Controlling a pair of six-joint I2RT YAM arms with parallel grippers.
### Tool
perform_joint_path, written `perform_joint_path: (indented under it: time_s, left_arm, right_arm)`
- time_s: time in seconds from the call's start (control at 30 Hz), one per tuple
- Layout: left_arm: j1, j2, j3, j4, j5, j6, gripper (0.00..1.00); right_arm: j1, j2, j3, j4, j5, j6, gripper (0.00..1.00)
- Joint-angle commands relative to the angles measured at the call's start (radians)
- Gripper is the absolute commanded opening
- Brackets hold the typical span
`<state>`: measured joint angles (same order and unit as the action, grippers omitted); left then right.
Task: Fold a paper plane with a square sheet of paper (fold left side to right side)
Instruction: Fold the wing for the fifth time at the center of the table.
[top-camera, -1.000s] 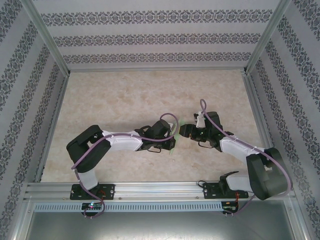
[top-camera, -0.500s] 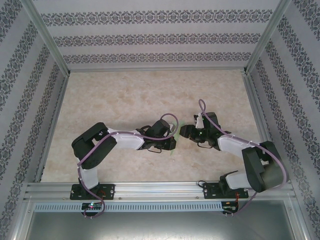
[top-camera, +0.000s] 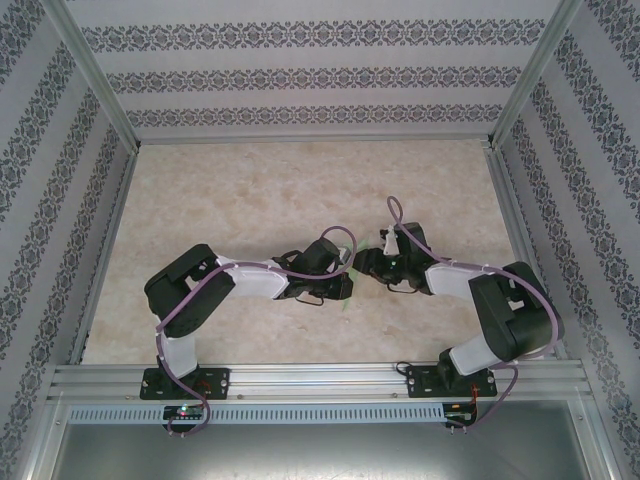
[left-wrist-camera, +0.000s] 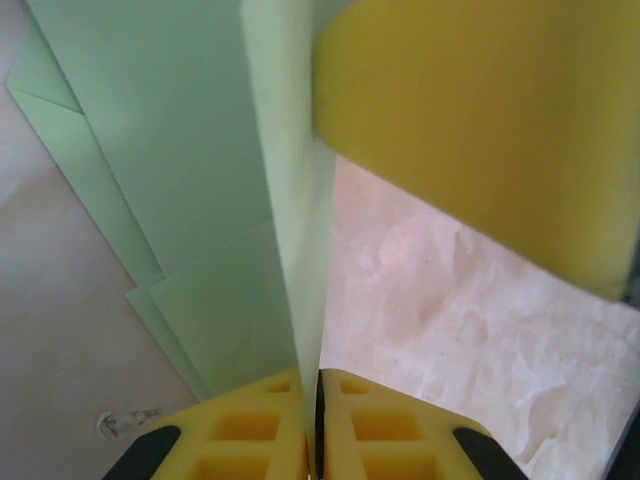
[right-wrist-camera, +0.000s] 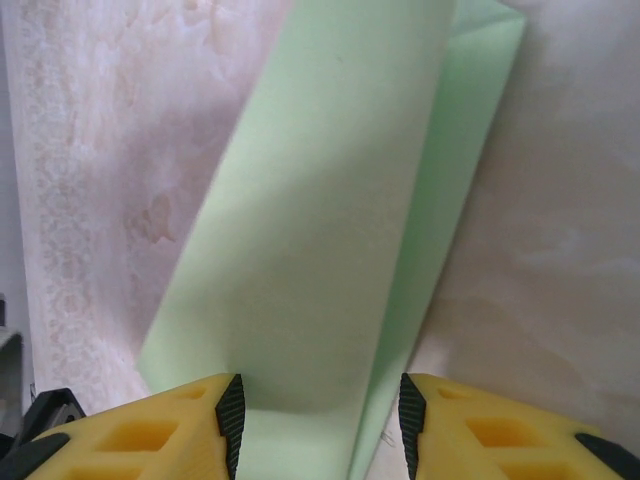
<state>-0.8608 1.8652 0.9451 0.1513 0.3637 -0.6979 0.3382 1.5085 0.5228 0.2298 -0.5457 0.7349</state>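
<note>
At mid-table, left gripper pinches the paper; right gripper straddles it, jaws apart

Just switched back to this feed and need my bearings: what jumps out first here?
Both arms meet nose to nose at the middle of the marbled table, over a folded mint-green sheet. The left hand is pinched shut on an upright fold of it, while the right hand stands open, its yellow fingers either side of a raised flap.

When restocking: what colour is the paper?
The paper is pale mint green; best in right wrist view.
</note>
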Motion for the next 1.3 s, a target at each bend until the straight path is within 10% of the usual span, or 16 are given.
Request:
perform_joint_path:
  time_s: [0.0, 0.83, 1.27]
  left_arm:
    - [0.016, 0.020, 0.021, 0.024, 0.008, -0.013, 0.13]
    - [0.073, -0.093, -0.073, 0.130, 0.050, -0.054, 0.43]
    - [0.089, -0.017, -0.036, 0.158, 0.097, -0.072, 0.28]
  right_arm:
    - [0.013, 0.019, 0.033, 0.014, 0.016, 0.006, 0.47]
    - [0.024, 0.107, 0.075, -0.098, 0.063, -0.003, 0.45]
    - [0.024, 0.099, 0.075, -0.097, 0.057, -0.003, 0.45]
